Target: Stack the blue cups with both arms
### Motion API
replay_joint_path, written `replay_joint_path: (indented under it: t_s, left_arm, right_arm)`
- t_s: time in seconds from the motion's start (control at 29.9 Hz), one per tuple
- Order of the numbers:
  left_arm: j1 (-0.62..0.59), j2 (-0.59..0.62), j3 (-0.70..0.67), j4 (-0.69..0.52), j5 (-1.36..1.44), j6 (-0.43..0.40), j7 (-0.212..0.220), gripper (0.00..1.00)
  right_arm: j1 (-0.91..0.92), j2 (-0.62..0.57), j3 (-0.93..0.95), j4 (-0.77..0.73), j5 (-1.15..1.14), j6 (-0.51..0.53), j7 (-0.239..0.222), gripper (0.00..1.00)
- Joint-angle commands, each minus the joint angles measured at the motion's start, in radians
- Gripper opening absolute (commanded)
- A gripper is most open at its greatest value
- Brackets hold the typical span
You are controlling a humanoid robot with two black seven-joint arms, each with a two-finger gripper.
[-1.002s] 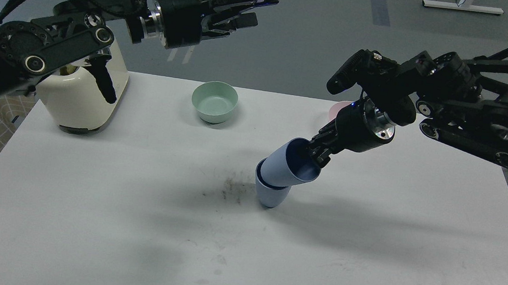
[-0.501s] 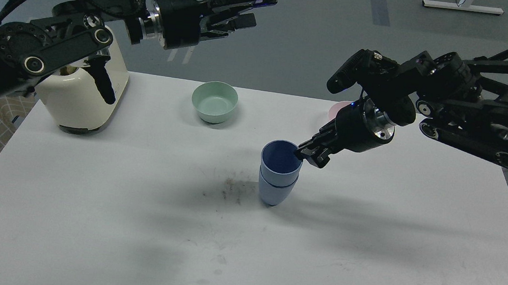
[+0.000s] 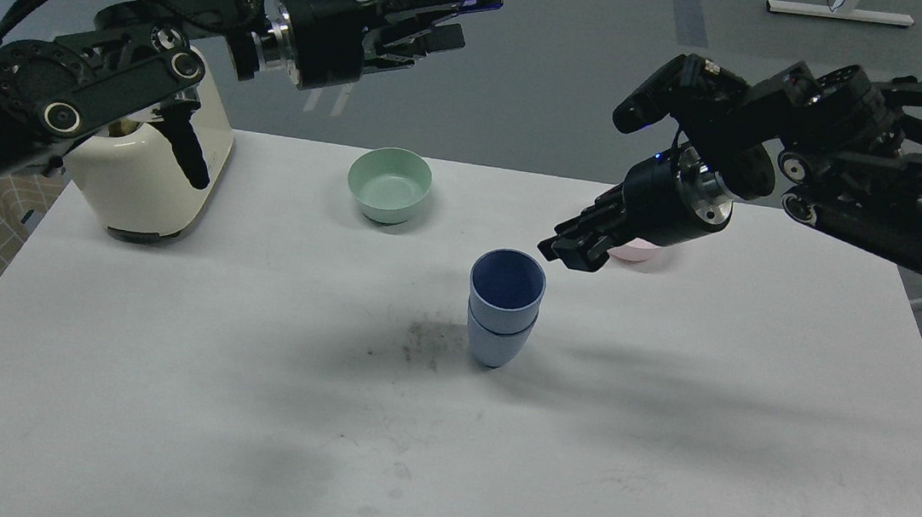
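Two light-blue cups point(image 3: 503, 310) stand upright at the middle of the white table point(image 3: 663, 451), one nested inside the other, with the dark blue inside of the upper cup showing. My right gripper point(image 3: 571, 251) hangs just right of and slightly above the cup rim, clear of it and holding nothing; its dark fingers cannot be told apart. My left gripper point(image 3: 457, 12) is raised high above the table's far edge, fingers apart and empty.
A mint-green bowl point(image 3: 389, 185) sits at the back centre. A pink bowl point(image 3: 637, 250) is partly hidden behind my right gripper. A cream appliance point(image 3: 157, 175) stands at the back left. A dark smudge point(image 3: 418, 344) marks the table left of the cups.
The tilted upper cup dropped upright into the lower cup. My right gripper let go of it and drew back up and to the right. The left arm has stayed put.
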Motion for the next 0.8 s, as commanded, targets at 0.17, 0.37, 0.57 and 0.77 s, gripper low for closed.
replay_joint_path:
  t_s: [0.17,0.37,0.57,0.77]
  left_arm:
    - [0.022,-0.006,-0.005,0.049,-0.005,0.005,0.0,0.96]
    - [0.085,-0.023,-0.088,0.109,-0.017,0.008,0.0,0.98]
    - [0.181,-0.095,-0.2,0.177,-0.046,0.118,0.0,0.98]
    - [0.227,-0.176,-0.279,0.329,-0.233,0.114,0.0,0.98]
  right_arm:
    - [-0.013,-0.166,0.155,-0.103,0.079,0.0,0.0,1.0]
    - [-0.113,-0.2,0.208,-0.215,0.292,-0.068,0.0,1.0]
    - [-0.315,-0.181,0.361,-0.282,0.496,-0.299,0.0,1.0]
    - [-0.57,-0.059,0.651,-0.353,0.584,-0.428,0.0,1.0]
